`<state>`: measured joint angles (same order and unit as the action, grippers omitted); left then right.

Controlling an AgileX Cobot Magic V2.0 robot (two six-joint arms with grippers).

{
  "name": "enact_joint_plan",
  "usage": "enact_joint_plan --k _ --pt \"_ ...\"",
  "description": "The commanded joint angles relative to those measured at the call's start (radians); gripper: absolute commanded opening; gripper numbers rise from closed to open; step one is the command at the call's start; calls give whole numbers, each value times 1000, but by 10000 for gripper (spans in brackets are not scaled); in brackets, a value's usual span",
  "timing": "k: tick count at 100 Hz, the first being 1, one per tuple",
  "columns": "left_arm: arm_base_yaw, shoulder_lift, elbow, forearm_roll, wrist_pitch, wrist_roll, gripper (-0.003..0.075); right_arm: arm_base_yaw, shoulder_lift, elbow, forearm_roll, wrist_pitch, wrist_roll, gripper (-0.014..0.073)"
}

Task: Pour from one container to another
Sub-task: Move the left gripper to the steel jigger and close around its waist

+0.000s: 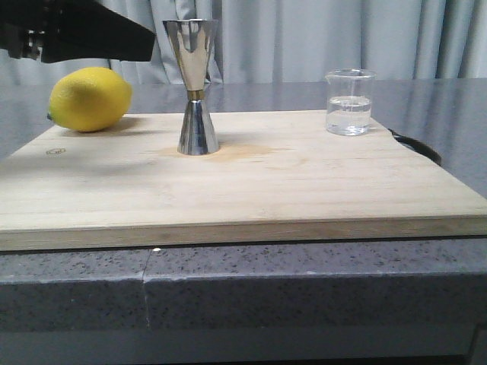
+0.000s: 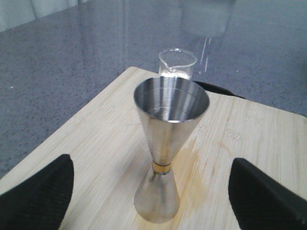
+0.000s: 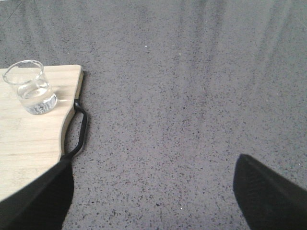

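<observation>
Nothing poured yet, both pincers released and empty.
Small clear glass beaker (image 1: pixel 349 103), water inside, sits far right on wooden board (image 1: pixel 304 182); tall shiny steel hourglass jigger (image 1: pixel 197 87) centre-left, ahead of left pincer (image 2: pixel 151 191) fingers; right pincer (image 3: pixel 153 191) over grey counter (image 3: pixel 192 96).

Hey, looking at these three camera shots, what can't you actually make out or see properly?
- Beaker marks: too small and blurred in the front view to read.
- Jigger inside: left wrist view shows only reflections, so any liquid is unclear.
- Left claw: fingers cut off by the frame edge.
- Right claw: same, in the right wrist view.
- Lemon: its far side is out of sight.
</observation>
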<state>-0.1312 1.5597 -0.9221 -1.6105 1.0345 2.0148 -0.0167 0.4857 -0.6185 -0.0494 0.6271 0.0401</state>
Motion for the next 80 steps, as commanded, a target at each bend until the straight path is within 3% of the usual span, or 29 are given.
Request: enact_joint_plan --k 1,25,80 --pt "-2 5 -24 -130 117 79 608 -6 13 -37 -9 -88 -11 605" --pt "-8 99 -35 -242 223 170 608 -6 13 -37 -9 -88 -11 605" --pt "-141 209 -148 -254 196 213 592 -6 13 -37 -9 -88 -11 605"
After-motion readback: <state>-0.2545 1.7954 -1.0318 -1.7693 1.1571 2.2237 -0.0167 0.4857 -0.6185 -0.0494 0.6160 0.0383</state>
